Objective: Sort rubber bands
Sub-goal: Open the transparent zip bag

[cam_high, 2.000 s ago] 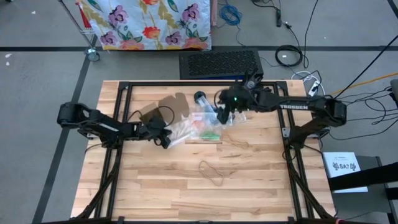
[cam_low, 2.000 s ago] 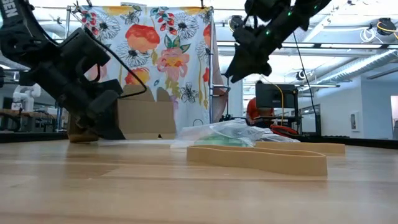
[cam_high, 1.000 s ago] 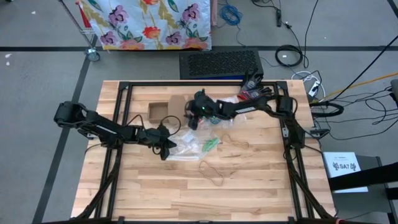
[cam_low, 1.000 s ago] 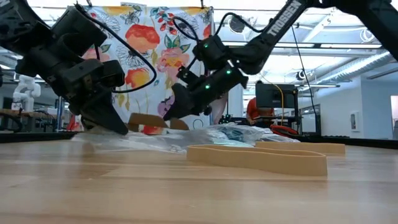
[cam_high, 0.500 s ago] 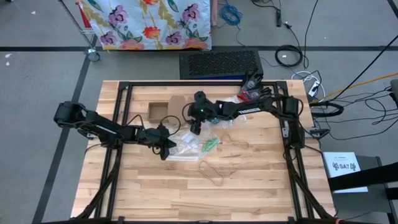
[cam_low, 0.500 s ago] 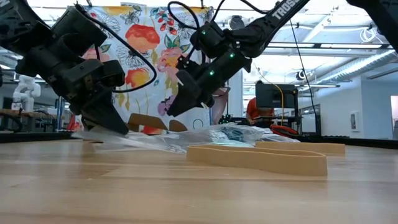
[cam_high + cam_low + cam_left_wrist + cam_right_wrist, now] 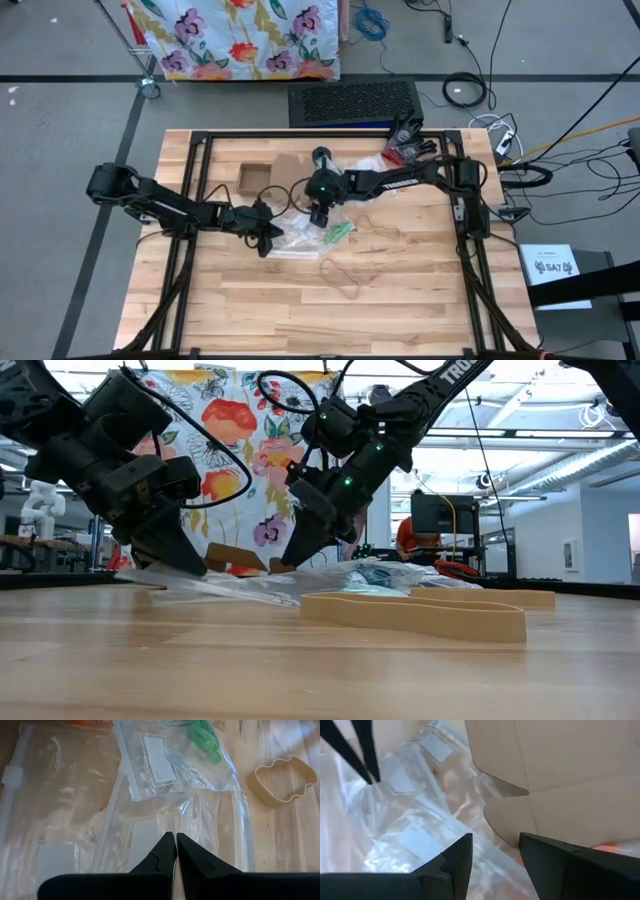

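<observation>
Lying loose on the tabletop, one tan rubber band (image 7: 339,277) sits toward the near edge, well apart from the bag pile; low view shows it edge-on as a flat tan strip (image 7: 415,614), left wrist view shows its wavy loop (image 7: 277,780) whole. Green rubber bands (image 7: 337,232) are inside a clear bag, mid-tabletop; left wrist view cuts them off at the frame edge (image 7: 203,737). Clear plastic bags (image 7: 300,225) overlap; the layers are hard to separate. Left gripper (image 7: 266,237) rests on the pile's left end, fingers (image 7: 162,856) nearly together, tips on bag film; an actual pinch is hard to confirm. Right gripper (image 7: 318,212) hangs over the pile's far side, fingers (image 7: 457,857) spread, holding nothing. Cardboard box (image 7: 257,178) sits toward the far edge; only the right wrist view shows its flaps (image 7: 560,775) close up.
</observation>
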Robot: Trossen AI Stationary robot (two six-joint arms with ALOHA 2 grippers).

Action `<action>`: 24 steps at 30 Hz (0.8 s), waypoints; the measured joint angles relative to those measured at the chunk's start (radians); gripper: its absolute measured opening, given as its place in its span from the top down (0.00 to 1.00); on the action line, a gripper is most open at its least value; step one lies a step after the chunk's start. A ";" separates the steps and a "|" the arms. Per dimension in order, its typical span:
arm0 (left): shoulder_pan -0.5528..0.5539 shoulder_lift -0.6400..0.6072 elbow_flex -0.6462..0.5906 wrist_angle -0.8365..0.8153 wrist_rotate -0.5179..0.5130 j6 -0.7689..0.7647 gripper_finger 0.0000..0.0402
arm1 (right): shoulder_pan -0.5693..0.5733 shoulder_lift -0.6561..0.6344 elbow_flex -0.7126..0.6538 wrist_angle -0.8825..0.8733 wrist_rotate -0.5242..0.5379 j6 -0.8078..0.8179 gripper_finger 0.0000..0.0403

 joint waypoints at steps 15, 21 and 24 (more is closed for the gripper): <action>0.000 0.000 0.000 0.000 0.000 -0.003 0.95 | 0.065 0.000 0.000 0.002 0.033 0.010 0.62; 0.000 0.000 0.000 0.000 0.000 -0.003 0.95 | 0.072 0.000 0.000 0.002 0.033 0.015 0.62; 0.000 0.000 0.000 0.000 0.000 -0.003 0.95 | 0.075 0.000 0.000 0.002 0.032 0.007 0.62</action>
